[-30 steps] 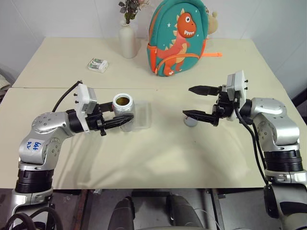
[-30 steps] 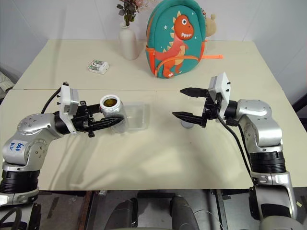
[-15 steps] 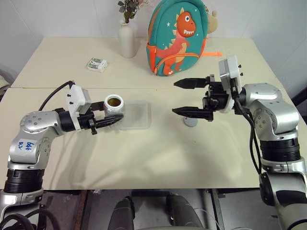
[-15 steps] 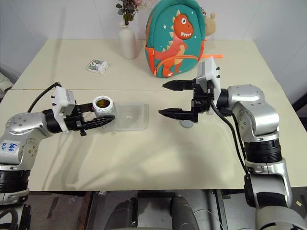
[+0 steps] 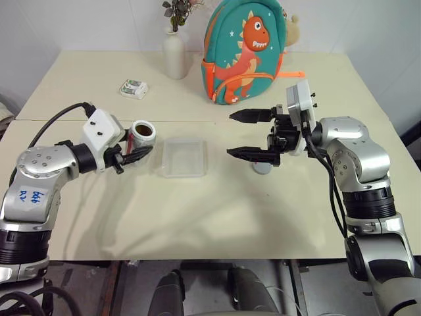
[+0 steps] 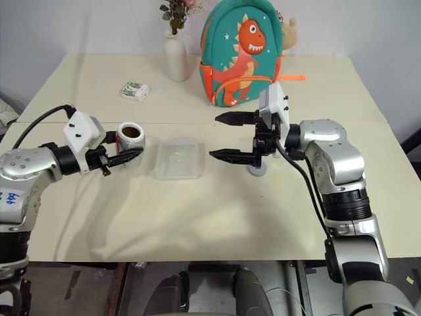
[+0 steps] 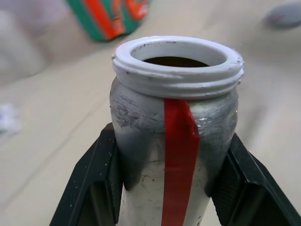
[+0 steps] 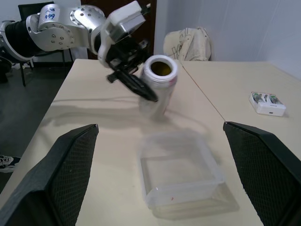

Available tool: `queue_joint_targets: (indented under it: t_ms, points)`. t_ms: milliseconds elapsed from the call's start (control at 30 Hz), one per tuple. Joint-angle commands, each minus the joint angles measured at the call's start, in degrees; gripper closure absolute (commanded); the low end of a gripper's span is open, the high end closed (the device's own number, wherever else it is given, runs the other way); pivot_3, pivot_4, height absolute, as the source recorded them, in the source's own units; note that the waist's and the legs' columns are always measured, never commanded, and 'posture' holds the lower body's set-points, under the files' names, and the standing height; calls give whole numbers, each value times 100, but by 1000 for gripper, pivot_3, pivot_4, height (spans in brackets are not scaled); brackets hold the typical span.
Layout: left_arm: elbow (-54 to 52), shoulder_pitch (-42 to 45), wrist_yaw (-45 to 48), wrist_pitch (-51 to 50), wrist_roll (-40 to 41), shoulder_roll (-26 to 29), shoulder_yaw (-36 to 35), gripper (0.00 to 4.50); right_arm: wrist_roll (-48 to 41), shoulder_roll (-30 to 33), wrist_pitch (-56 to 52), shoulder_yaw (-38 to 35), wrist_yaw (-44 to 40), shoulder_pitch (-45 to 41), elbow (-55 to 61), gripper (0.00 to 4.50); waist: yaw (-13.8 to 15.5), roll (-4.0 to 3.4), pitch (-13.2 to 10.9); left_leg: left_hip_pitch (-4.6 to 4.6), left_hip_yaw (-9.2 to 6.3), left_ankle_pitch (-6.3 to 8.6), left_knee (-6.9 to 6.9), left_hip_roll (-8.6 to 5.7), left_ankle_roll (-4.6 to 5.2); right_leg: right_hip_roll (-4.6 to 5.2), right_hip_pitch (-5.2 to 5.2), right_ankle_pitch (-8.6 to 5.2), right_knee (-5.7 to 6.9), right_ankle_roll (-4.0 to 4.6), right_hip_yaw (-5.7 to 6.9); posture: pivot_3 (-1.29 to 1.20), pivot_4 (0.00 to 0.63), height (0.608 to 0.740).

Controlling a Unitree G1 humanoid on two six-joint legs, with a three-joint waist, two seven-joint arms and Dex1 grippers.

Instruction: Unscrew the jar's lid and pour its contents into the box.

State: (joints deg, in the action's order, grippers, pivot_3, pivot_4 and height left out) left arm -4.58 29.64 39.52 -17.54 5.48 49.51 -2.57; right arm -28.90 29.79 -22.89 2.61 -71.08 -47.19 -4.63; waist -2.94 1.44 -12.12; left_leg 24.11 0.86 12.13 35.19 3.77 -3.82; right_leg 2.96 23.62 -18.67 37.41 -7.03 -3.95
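At far left, left end effector (image 5: 135, 156) clamped on the open jar (image 5: 143, 135), black fingers (image 7: 101, 181) pressed to either side of its body, red strip running down its wall, white threaded rim bare, brown contents (image 6: 131, 131) dimly visible inside; jar held upright, just left of the box and apart from it.

Behind, toward the far edge of the table (image 5: 217, 217), a small white-green packet (image 5: 133, 89); further right, a white vase (image 5: 174, 56) with dried flowers, then a teal dinosaur backpack (image 5: 245, 52) standing against the wall.

At centre, the clear square box (image 5: 185, 157) lying flat on the table between the two arms, nothing discernible inside.

To the right of the box, right end effector (image 5: 250, 135) spread wide and gripping nothing, one finger above the other, both pointing toward the box from a raised position; beneath the lower finger, the grey lid (image 5: 262, 167) lying on the table, partly hidden by that finger, well apart from the jar.
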Motion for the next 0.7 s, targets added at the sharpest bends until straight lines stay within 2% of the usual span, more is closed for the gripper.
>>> queue_joint_targets:
  t_ms: [33,167,267,300,400,567,700]
  points:
    - [362,495,-852,1283,-1492,192,495,2492,-46,-67,101,-74,64,57,111,21,12,0,0,0,1,0,0,0,0,0,0,0,0,0,0,0,150,740]
    - [909,966,-1701,2653,-2899,354,1034,2492,-78,-154,77,-133,205,149,121,21,39,0,0,3,8,1,-3,0,1,1,4,0,-3,-1,-5,0,150,740]
    - [1318,1338,-2593,3787,-4498,715,1714,2492,-110,-206,57,-172,317,247,154,21,43,0,0,4,16,2,-6,2,2,0,9,0,-5,-2,-10,0,150,740]
    - [1437,1525,-3075,4031,-5311,856,2048,2492,-133,-239,40,-194,375,277,165,21,49,0,0,2,20,2,-8,2,2,0,10,0,-5,-2,-15,0,150,740]
    - [1599,1926,-4200,4217,-6806,949,2544,2492,-185,-327,0,-245,527,334,185,21,79,0,0,2,36,3,-5,2,5,0,13,1,-2,-5,-29,0,150,740]
    - [2043,2266,-5538,4019,-8105,774,3008,2492,-324,-553,-81,-324,840,391,201,21,116,0,0,2,48,5,-1,2,7,0,18,5,1,-13,-42,0,150,740]
    - [2165,2520,-5745,4000,-8646,613,3271,2492,-381,-694,-121,-322,991,436,228,21,144,0,0,4,49,5,-2,2,7,-1,23,5,4,-13,-43,0,150,740]
